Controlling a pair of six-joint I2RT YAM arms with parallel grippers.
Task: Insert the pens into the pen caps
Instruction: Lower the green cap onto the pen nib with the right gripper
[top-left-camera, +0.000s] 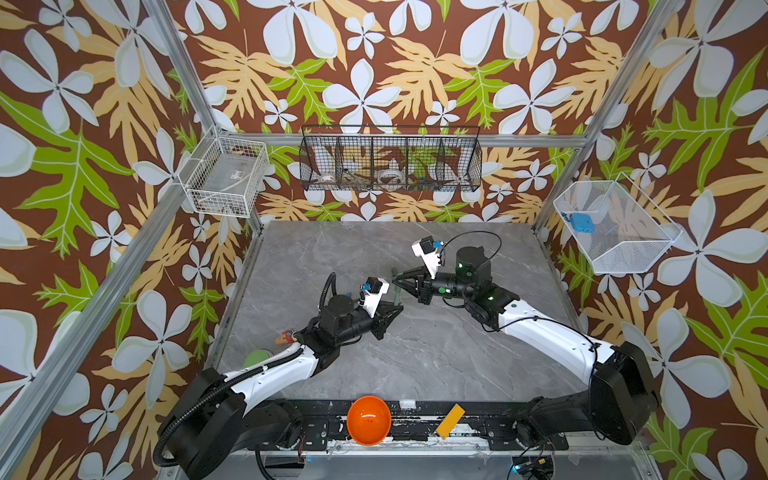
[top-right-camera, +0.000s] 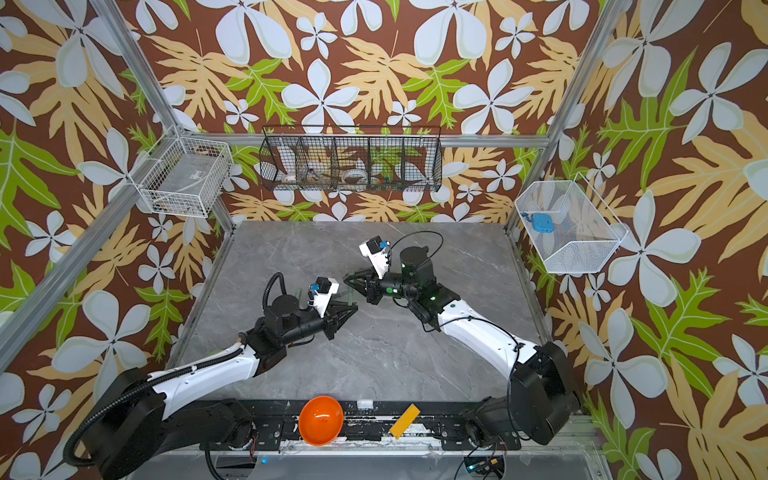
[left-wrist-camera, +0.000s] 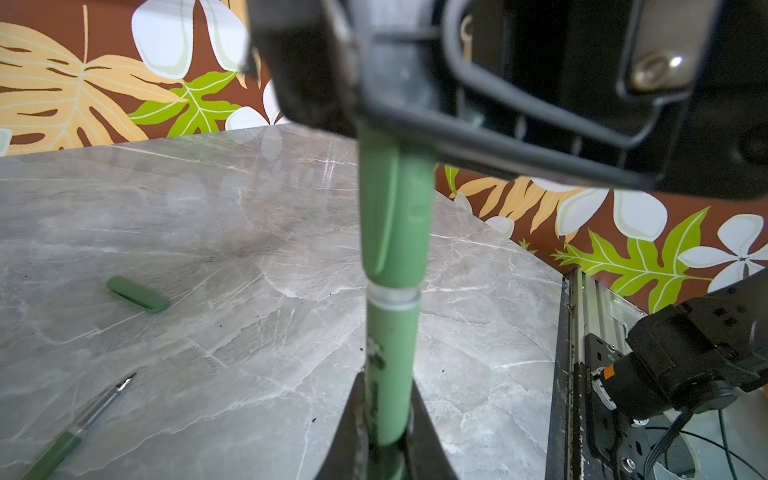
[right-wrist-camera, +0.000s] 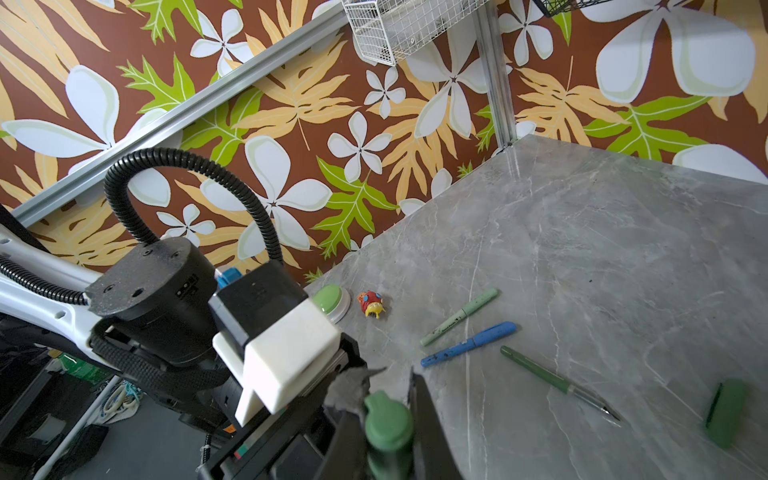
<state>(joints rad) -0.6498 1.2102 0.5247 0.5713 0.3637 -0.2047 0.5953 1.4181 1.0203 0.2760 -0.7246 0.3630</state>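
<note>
Capped on the table (right-wrist-camera: 623, 249): pale green pen (right-wrist-camera: 459, 318), blue pen (right-wrist-camera: 469, 345); left gripper (left-wrist-camera: 388, 415) grips a green pen (left-wrist-camera: 390, 361), right gripper (right-wrist-camera: 390, 415) pinches its green cap (left-wrist-camera: 392, 220), seemingly nearly seated — dark green pen (right-wrist-camera: 557, 382) and loose cap (right-wrist-camera: 727, 411) lie apart

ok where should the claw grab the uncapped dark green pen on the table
The pen: probably take its green barrel from straight above, pinching across it. It lies flat on the table, and the thin clear tip end should stay free for the cap.
</note>
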